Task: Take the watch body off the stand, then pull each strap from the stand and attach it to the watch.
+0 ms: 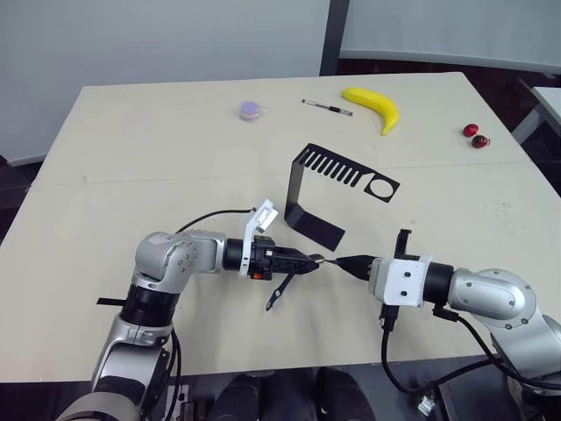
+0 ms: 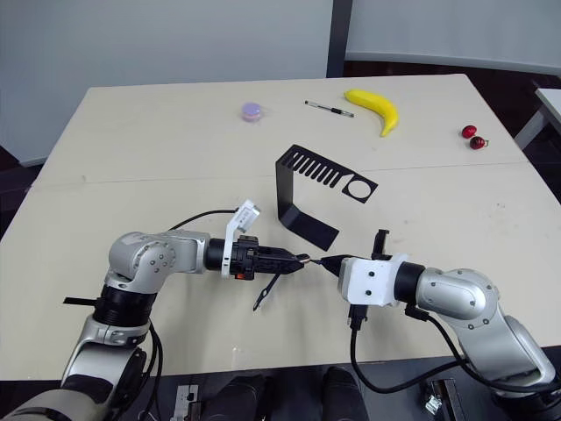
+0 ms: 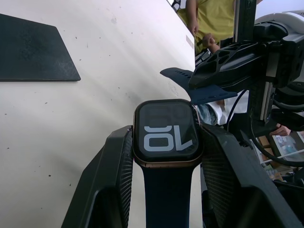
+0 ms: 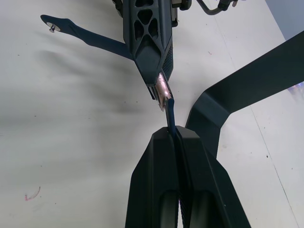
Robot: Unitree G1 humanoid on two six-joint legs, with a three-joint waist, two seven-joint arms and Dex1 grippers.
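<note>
My left gripper (image 1: 310, 260) is shut on the watch body (image 3: 166, 132), a black screen with white marks and a pale gold rim. One dark navy strap (image 1: 280, 292) is joined to it and hangs down toward the table. My right gripper (image 1: 347, 262) is shut on the other navy strap (image 4: 170, 114). That strap's free end meets the watch body's edge (image 4: 162, 90). Both grippers face each other tip to tip, just above the table's front middle. Behind them the black C-shaped stand (image 1: 326, 188) stands bare, with its slotted top and ring hole.
At the far side lie a yellow banana (image 1: 372, 105), a black-and-white pen (image 1: 327, 107), a small purple object (image 1: 251, 109) and red cherries (image 1: 475, 135). A thin black strip (image 1: 110, 302) sticks out from my left arm. A person in a yellow shirt (image 3: 213, 19) is beyond the table's front edge.
</note>
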